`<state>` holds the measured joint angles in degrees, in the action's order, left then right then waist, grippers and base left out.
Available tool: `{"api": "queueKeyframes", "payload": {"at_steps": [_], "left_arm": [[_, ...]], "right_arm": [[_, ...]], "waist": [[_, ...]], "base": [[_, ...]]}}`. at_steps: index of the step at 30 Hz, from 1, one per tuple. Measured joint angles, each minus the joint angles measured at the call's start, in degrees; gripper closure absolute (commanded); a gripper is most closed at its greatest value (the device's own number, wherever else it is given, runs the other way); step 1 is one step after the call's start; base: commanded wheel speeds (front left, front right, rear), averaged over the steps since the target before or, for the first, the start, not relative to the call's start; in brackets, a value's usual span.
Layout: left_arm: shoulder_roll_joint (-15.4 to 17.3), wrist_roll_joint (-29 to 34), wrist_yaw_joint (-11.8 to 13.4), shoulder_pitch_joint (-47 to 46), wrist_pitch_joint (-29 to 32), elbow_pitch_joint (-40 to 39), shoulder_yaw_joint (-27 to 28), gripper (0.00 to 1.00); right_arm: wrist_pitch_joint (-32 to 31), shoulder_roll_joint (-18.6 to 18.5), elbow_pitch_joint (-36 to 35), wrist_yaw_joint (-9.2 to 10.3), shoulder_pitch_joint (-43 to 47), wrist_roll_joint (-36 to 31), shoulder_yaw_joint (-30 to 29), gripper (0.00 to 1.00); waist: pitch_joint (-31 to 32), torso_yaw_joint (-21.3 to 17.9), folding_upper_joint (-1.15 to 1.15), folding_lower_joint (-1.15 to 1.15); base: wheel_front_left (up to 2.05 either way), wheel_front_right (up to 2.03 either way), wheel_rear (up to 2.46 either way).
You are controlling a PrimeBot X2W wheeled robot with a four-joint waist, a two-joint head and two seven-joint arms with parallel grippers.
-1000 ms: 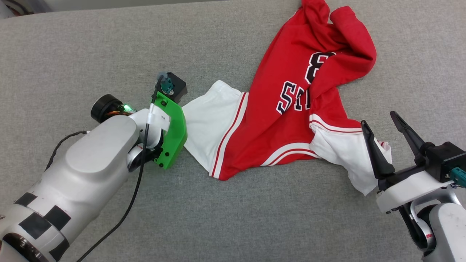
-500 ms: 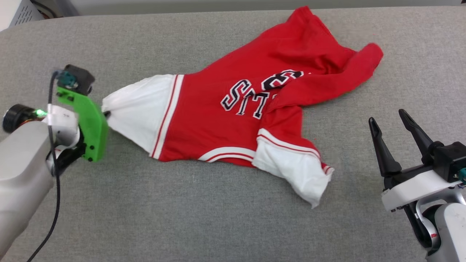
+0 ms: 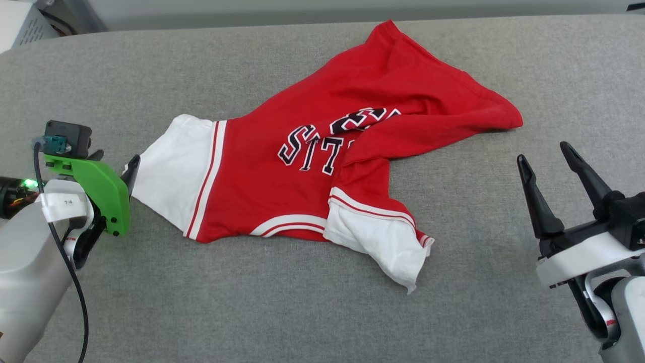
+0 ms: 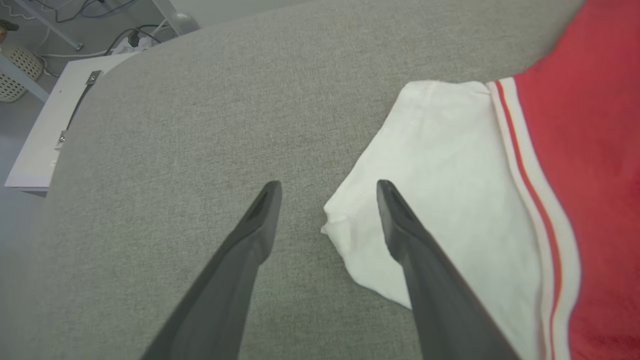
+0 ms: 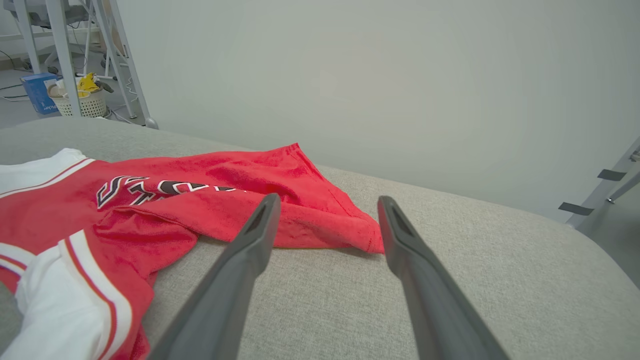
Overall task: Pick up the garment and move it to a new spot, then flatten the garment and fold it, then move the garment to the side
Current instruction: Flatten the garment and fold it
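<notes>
The garment [image 3: 322,151], a red jersey T-shirt with white sleeves and a black print, lies crumpled and partly spread on the grey padded surface [image 3: 302,312]. My left gripper [image 3: 118,164] stands open at the garment's left end. In the left wrist view its jaws [image 4: 327,184] are apart, with the corner of the white sleeve [image 4: 440,190] lying loose by the right finger [image 4: 410,240]. To the right of the garment, apart from it, my right gripper [image 3: 543,152] hovers open and empty. Its fingers [image 5: 328,199] point at the red hem [image 5: 320,220].
The grey surface's far edge runs along a pale wall [image 5: 350,75]. A white cabinet [image 4: 50,130] stands beyond the left edge. Metal rack legs [image 5: 120,55] and a basket [image 5: 80,102] stand on the floor behind.
The left gripper pulled the white sleeve to the left, stretching the garment out, then opened and let the sleeve go. The head camera has also shifted. The right gripper stayed open.
</notes>
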<state>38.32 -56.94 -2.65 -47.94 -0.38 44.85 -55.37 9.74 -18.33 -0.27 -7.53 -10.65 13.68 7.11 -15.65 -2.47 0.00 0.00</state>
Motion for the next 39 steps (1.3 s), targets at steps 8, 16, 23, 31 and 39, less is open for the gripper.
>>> {"api": "queueKeyframes", "payload": {"at_steps": [8,16,23,31,39], "left_arm": [[-1.0,3.6,6.8,4.2,-13.9,-5.3,3.7,0.00],[-3.2,15.8,17.1,16.9,-14.3,-25.9,19.9,0.00],[-9.2,26.8,20.1,31.2,-14.3,-37.5,30.3,0.00],[-14.5,33.9,18.2,37.4,-14.3,-40.7,36.6,0.00],[-19.6,38.6,14.6,37.5,-14.3,-40.6,40.3,0.00]], "right_arm": [[-3.4,-6.5,-5.9,0.00,-4.9,1.4,5.1,0.00],[-12.8,-16.8,-12.9,0.00,-12.9,6.3,18.8,0.00],[-27.7,-25.5,-16.1,0.00,-19.0,15.9,34.5,0.00],[-43.3,-30.4,-17.4,0.00,-24.6,25.9,48.6,0.00],[-45.5,-29.7,-11.9,0.00,-28.4,27.7,59.1,0.00]], "waist": [[3.1,1.8,0.00,0.00],[5.0,4.8,0.00,0.00],[6.1,7.0,0.00,0.00],[5.6,8.5,0.00,0.00],[2.5,9.7,0.00,0.00]], "base": [[0.00,0.00,0.00],[0.00,0.00,0.00],[0.00,0.00,0.00],[0.00,0.00,0.00],[0.00,0.00,0.00]]}}
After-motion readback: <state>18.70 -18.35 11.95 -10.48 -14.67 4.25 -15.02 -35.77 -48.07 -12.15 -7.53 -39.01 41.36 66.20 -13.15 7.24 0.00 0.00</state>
